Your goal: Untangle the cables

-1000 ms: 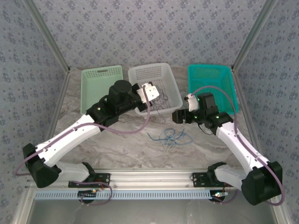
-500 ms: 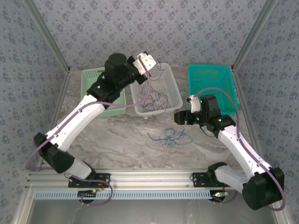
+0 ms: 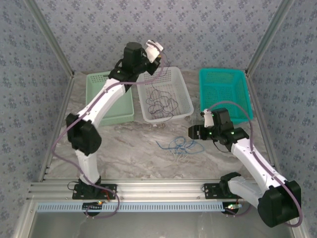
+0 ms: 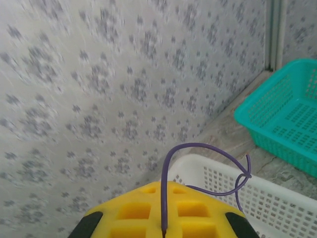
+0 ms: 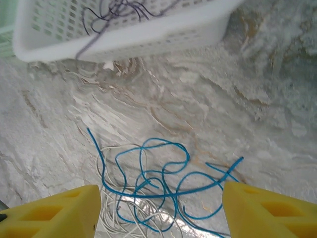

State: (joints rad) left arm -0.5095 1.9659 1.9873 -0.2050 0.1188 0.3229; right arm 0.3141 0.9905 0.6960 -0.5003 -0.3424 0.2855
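Marbled tabletop (image 5: pixel 208 84) is carrying blue cables (image 5: pixel 148 183) beneath the spread right hand (image 5: pixel 159 210); left hand (image 4: pixel 163 213) is pinching a purple cable (image 4: pixel 198 145) before patterned wallpaper (image 4: pixel 99 74).

Looking down from high behind, facing wall (image 4: pixel 99 74) from left wrist, hovering close over table (image 5: pixel 198 99) from right, sharing basket (image 3: pixel 181 94).

Item: marble-patterned table top (image 3: pixel 129 148). Along the back, three perforated plastic baskets: pale green basket (image 3: pixel 109 99), white basket (image 3: pixel 184 95), teal basket (image 3: pixel 225 94). The white one holds a heap of thin dark cables (image 3: pixel 159 105); one strand rises to the left gripper (image 3: pixel 157 54) (high above the far rim). Tangle of thin blue and white cables (image 3: pixel 181 145) on the table, right gripper (image 3: pixel 192 134) just beside.
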